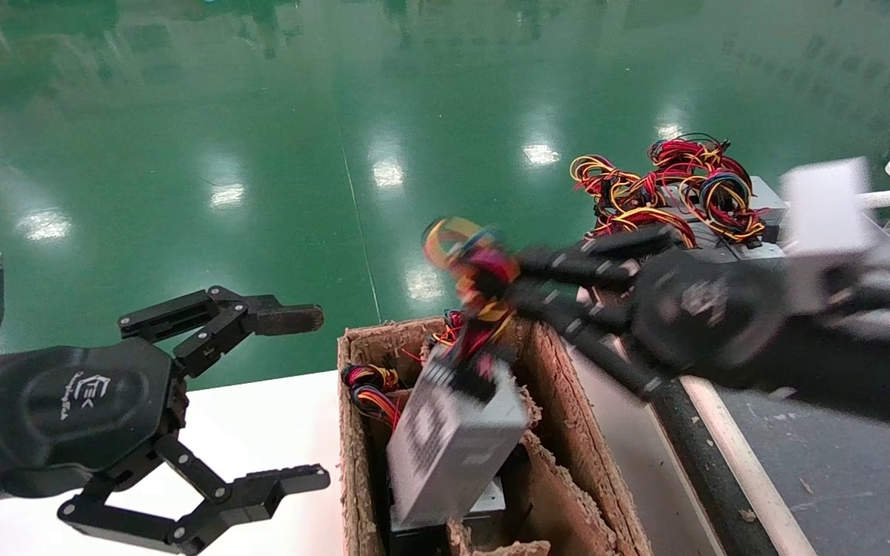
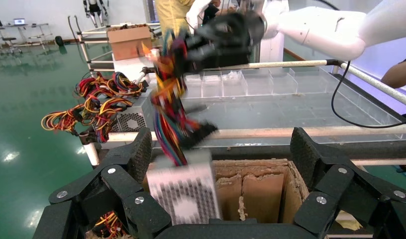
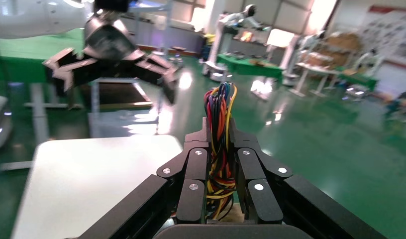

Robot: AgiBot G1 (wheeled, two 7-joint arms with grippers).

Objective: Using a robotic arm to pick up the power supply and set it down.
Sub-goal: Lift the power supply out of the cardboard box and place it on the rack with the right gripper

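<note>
From the head camera I see my right gripper (image 1: 518,297) clamped on the wire bundle (image 1: 470,262), with the power supply (image 1: 456,444) hanging tilted inside the cardboard box (image 1: 352,463). My left gripper (image 1: 298,394) hovers over the white table (image 1: 259,440), fingers spread wide. The left wrist camera shows the power supply (image 2: 183,191) dangling above the box (image 2: 255,191). On the right wrist camera, my fingers (image 3: 193,184) pinch the wires (image 3: 220,129).

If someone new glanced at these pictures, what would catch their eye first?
The right hand, shut on a bright bundle of red, yellow and blue wires, dangles the small grey metal power supply over the torn brown cardboard box. The open left hand hovers beside it.
</note>
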